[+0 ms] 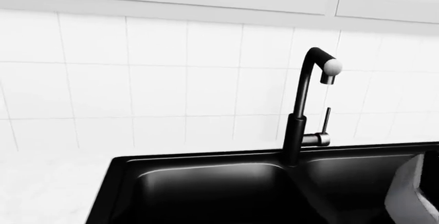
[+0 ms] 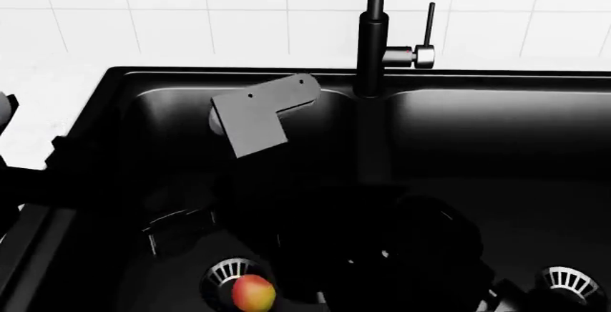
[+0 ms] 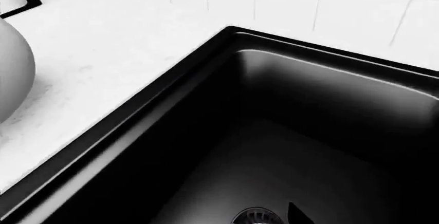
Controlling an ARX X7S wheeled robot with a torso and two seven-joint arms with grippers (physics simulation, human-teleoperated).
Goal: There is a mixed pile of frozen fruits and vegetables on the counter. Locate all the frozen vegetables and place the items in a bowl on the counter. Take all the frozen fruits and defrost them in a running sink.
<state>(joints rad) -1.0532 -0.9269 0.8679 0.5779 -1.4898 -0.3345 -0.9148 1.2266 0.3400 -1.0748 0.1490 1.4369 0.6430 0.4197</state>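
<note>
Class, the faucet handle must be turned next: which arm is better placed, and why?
Probably left: its wrist camera faces the faucet and handle; the right wrist view looks down into the sink basin.

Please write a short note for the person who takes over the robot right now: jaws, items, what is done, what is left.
Left and right jaws: lost in the dark sink, state cannot be told.
The small round red-and-yellow fruit lies in the left basin of the matte black double sink, beside the silver drain strainer.
No water shows at the tall black faucet.
Cream fruit, vegetables, bowl: out of view.
Left: run water, sort the rest.
</note>
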